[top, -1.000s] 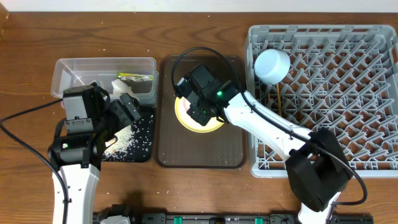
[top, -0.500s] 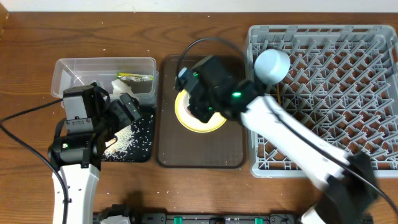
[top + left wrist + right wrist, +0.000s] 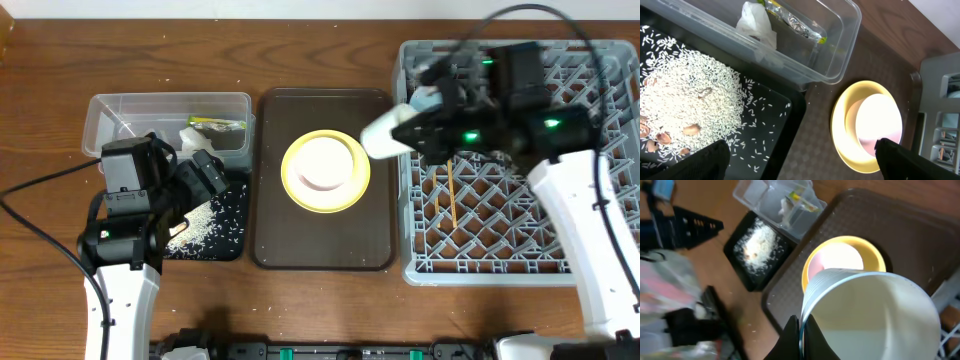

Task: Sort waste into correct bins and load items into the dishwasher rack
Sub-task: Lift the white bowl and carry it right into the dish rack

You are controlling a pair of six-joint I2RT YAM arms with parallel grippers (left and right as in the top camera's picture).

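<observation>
Over the rack's [image 3: 600,230] left edge, the right tool [image 3: 801,330] is clamped on the cup [image 3: 875,315]. Its fingers are drawn together on the thin wall with the rim running between them, and the cup lies over on its side, mouth toward the wrist camera and empty inside. It looks light, smooth, and stiff enough to keep its round under this pinch. I judge a rim grip sound for carrying but weak against twisting; a slow tip mouth-down between the pegs should suit it, and a hard squeeze might dent the wall. Within the rack's left part, the chopsticks [image 3: 450,195] lie across the grid. Just left of the rack sits the brown tray [image 3: 320,250] with the plate [image 3: 325,172] on it, not yet loaded; the plate looks rigid, heavier and slick, and is probably best taken at its raised edge. Further left of the rack, the black tray [image 3: 790,125] holds the rice [image 3: 685,100], and the tub [image 3: 840,55] behind it holds the tissue [image 3: 757,25] and wrapper [image 3: 795,20]. Farthest from the rack, the left tool [image 3: 802,160] hovers with fingers wide apart and nothing between them, over the black tray's corner nearest the rack, above the bench [image 3: 60,40].
</observation>
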